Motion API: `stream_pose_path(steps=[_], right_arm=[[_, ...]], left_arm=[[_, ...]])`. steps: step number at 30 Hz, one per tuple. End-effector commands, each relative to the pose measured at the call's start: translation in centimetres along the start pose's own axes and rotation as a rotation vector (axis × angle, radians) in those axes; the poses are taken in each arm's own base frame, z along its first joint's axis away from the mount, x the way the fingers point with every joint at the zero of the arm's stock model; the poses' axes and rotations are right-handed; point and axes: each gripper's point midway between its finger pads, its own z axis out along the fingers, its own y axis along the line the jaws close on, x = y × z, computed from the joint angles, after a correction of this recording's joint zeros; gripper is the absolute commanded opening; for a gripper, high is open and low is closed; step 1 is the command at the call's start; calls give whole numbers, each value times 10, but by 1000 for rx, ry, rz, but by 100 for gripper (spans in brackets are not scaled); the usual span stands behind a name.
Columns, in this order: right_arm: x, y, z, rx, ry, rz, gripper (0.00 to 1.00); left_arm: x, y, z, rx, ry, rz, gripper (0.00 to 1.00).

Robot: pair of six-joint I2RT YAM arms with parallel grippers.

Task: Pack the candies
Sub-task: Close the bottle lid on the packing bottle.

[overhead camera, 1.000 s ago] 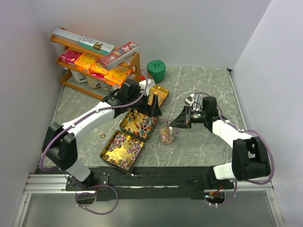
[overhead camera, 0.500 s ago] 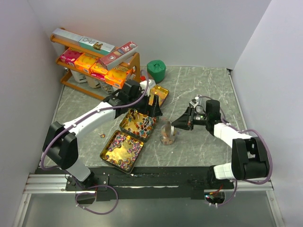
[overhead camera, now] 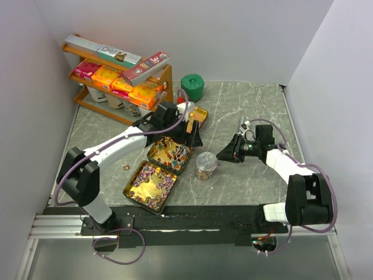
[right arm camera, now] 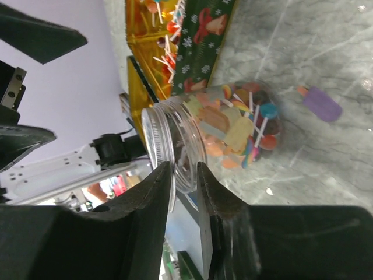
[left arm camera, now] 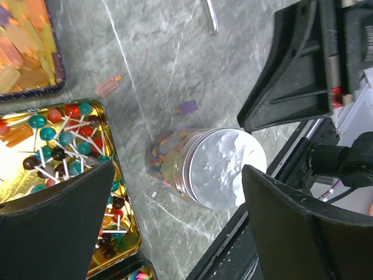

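Note:
A clear jar [overhead camera: 205,164] partly filled with mixed candies [right arm camera: 239,125] stands upright mid-table. My right gripper [overhead camera: 222,156] sits just right of it, low, with its jaws parted a little. The jar's threaded rim [right arm camera: 156,140] shows in the narrow gap at the fingertips [right arm camera: 160,181], not pinched. My left gripper [overhead camera: 192,137] hovers wide open above and behind the jar [left arm camera: 204,169], holding nothing. More candies fill three gold tins: lollipops [overhead camera: 170,154], pink-purple sweets [overhead camera: 150,185] and orange-yellow ones [overhead camera: 197,115]. Loose candies lie beside the jar, one purple [right arm camera: 322,104] and one pink [left arm camera: 108,86].
A wooden rack [overhead camera: 166,79] with orange and pink boxes stands at the back left, and a green cup [overhead camera: 193,87] is beside it. One stray candy [overhead camera: 125,167] lies left of the tins. Walls close in both sides. The black rail [overhead camera: 192,219] runs along the near edge.
The jar's lid was tilted in the right gripper a second ago and now lies on the jar. The right gripper has opened off the lid and drawn back right. The left arm shifted slightly forward.

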Motion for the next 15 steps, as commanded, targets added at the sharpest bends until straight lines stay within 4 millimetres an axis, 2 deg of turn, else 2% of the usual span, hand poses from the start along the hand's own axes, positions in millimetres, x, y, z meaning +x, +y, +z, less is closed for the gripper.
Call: stream_pose_path(steps=[1, 12, 15], right_arm=[[-8, 9, -8, 11, -39, -97, 33], [-4, 3, -8, 35, -39, -107, 33], [-6, 4, -8, 38, -43, -117, 33]], left_arm=[[0, -4, 13, -5, 5, -11, 97], [30, -8, 27, -16, 90, -80, 99], [36, -8, 30, -17, 102, -95, 96]])
